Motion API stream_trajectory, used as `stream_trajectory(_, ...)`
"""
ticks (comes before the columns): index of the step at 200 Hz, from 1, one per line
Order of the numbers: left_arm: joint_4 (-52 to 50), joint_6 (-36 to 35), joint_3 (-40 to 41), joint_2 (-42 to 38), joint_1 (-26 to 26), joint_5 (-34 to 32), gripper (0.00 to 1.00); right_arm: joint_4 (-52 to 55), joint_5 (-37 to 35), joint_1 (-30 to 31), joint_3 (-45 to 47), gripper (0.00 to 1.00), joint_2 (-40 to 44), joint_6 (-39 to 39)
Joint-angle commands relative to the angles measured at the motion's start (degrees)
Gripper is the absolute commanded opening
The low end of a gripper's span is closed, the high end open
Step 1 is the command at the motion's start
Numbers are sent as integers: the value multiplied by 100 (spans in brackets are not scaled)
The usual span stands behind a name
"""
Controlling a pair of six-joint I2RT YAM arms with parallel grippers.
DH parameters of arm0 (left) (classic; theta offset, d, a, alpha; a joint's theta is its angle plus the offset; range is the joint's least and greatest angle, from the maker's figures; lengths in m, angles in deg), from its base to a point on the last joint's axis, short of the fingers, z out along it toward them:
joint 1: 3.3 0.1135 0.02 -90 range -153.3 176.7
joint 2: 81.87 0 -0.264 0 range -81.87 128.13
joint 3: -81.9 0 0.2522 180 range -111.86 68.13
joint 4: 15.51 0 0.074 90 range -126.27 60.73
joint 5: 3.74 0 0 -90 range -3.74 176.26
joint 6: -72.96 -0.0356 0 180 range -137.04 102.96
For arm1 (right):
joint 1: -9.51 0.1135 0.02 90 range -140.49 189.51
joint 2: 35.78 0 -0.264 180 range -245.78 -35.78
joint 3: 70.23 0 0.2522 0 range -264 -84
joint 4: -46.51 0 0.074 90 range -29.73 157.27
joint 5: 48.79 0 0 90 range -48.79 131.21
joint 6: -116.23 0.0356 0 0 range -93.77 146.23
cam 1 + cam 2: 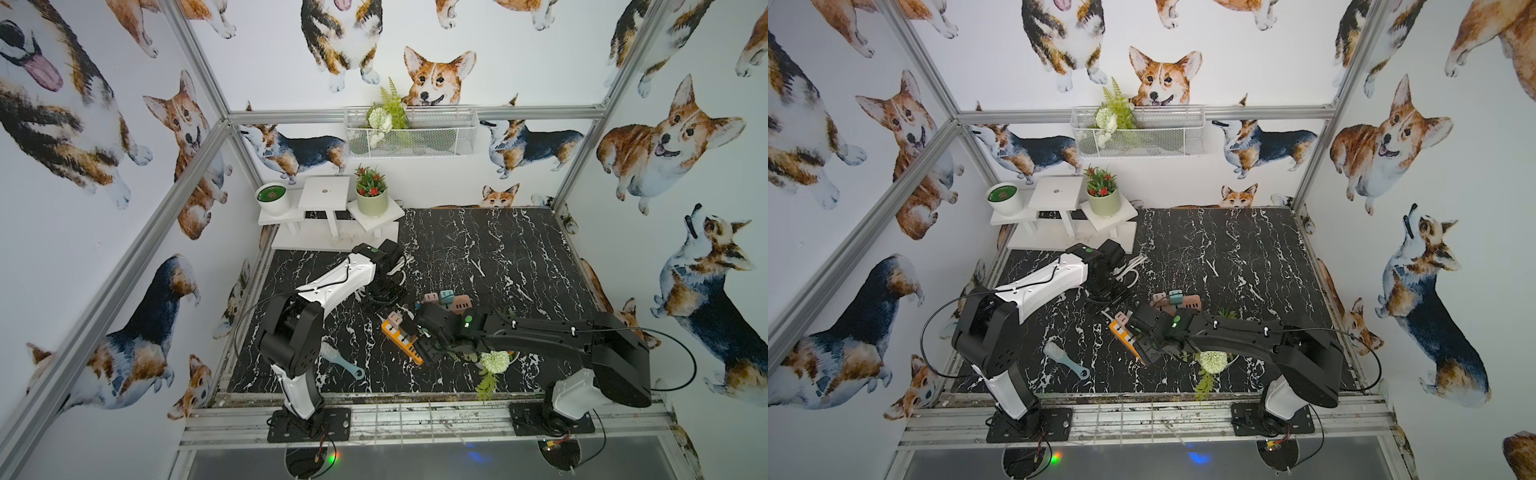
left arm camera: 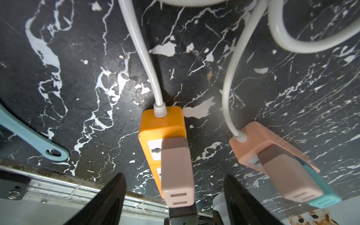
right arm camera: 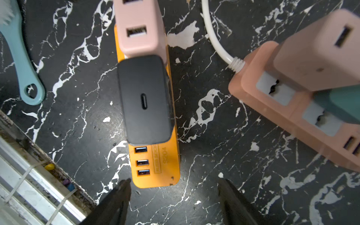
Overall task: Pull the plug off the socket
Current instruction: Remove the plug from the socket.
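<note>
An orange socket strip (image 3: 155, 165) (image 2: 161, 124) (image 1: 400, 341) lies on the black marble table, with a white cord (image 2: 144, 54) at one end. A pink plug (image 2: 176, 169) (image 3: 139, 27) (image 1: 395, 320) and a black charger plug (image 3: 145, 99) stand plugged into it side by side. My left gripper (image 2: 175, 196) is open, and the pink plug shows in the gap between its fingers (image 2: 111, 196) without touching them. My right gripper (image 3: 174, 181) is open too, hovering at the strip's USB end with nothing between its fingers (image 3: 122, 192).
A pink socket strip (image 3: 276, 109) (image 1: 459, 305) with a pink plug (image 3: 319, 58) and a teal plug (image 3: 342, 105) lies beside the orange one. A light-blue brush (image 1: 343, 362) (image 3: 21, 64) lies at the front left, a white artificial flower (image 1: 496, 361) under my right arm. White shelves (image 1: 324, 195) with pots stand at the back.
</note>
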Motion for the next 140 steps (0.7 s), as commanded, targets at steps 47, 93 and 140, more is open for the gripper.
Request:
stream_trajectory(47, -103, 63, 19, -21, -7, 66, 75, -597, 49, 93, -75, 80, -546, -135)
stream_trajectory(93, -236, 75, 0, -66, -51, 73, 67, -766, 15, 93, -83, 74, -614, -88)
stream_trajectory(140, -21, 249, 208, 12, -113, 204, 67, -677, 23, 90, -163, 67, -566, -63)
